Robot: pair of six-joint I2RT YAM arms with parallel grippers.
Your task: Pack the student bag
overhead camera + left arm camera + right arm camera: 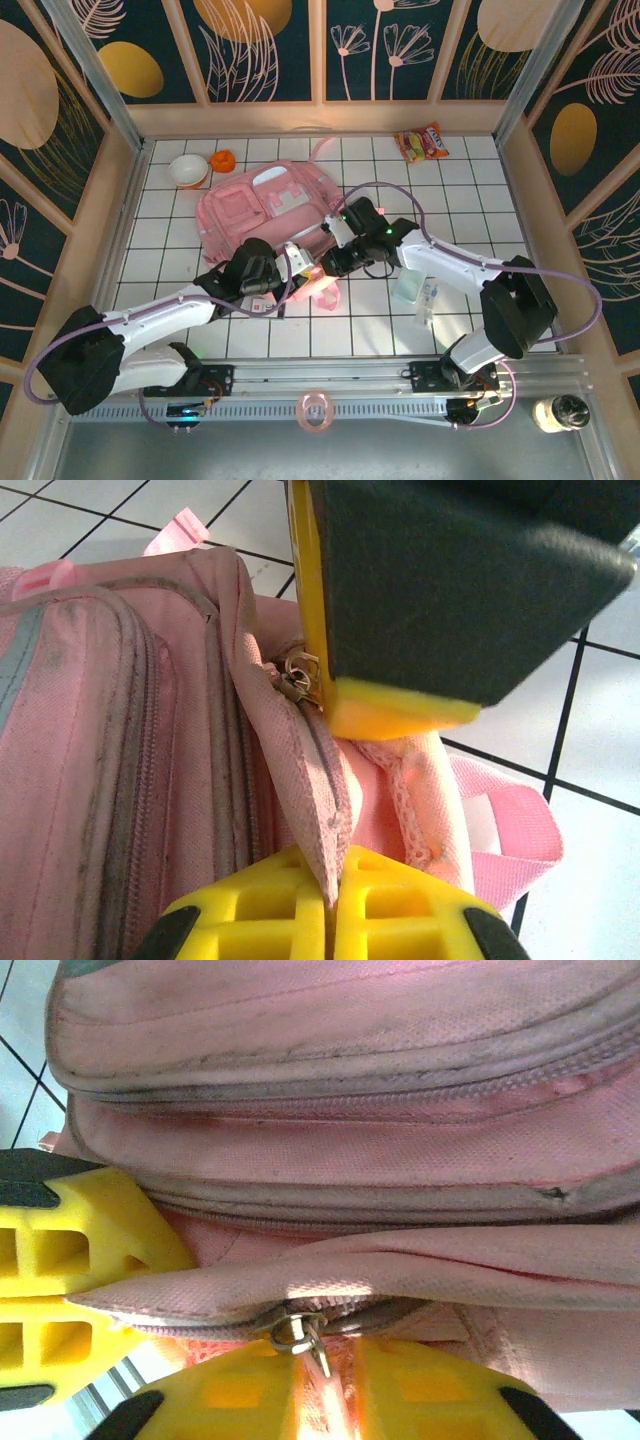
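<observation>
The student bag (262, 203), a soft pale-pink backpack, lies flat in the middle of the tiled table. Both grippers meet at its near edge. My left gripper (293, 262) (333, 875) is shut on a fold of the bag's fabric beside the zip. The metal zipper pull (298, 675) (295, 1332) sits just past that fold. My right gripper (335, 260) (328, 1365) faces it, jaws a little apart, and the pull's tab hangs loosely in the gap. Its yellow pad (390, 715) shows in the left wrist view.
A white bowl (188, 170) and an orange object (222, 160) stand behind the bag on the left. A snack packet (422, 143) lies back right. A pale box and small bottle (418, 292) sit under the right arm. A tape roll (315, 410) rests on the front rail.
</observation>
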